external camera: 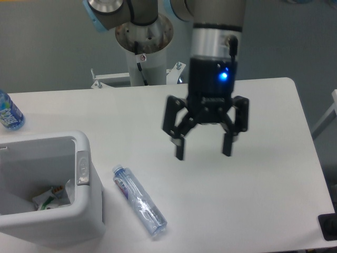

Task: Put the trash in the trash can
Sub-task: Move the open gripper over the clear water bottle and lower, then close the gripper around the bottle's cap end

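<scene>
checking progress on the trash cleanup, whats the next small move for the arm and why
Probably swing the open gripper left and down over the clear bottle, lining the fingers across it. The bottle lies on the table beside the trash can, while the wrapper already sits inside.

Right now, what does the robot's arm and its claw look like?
The arm is silver-grey metal with light blue caps at its joints. Its wrist turns black and has a small glowing blue light. The gripper is black, with two jointed fingers made of linked bars.
</scene>
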`<state>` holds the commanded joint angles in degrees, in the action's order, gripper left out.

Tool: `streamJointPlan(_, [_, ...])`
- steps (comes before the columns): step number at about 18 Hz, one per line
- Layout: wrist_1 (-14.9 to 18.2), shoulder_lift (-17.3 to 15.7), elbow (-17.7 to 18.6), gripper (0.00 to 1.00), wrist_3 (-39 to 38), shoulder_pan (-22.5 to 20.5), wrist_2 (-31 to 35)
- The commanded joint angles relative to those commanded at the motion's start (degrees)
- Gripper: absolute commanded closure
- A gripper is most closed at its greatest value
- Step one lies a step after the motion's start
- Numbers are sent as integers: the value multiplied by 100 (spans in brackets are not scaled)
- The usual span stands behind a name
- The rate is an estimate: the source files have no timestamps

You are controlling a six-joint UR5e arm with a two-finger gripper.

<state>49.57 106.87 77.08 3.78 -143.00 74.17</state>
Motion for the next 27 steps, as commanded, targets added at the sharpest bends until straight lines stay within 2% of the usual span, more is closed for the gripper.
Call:
streamJointPlan(3, [-27,351,-17,0,202,228,580])
streamJointPlan(14, [-18,1582,-70,0,167,633,415])
streamJointPlan(17, [-18,1802,9,0,141,782,397])
streamJointPlan(27, [-35,2224,132,0,-79,1055,475])
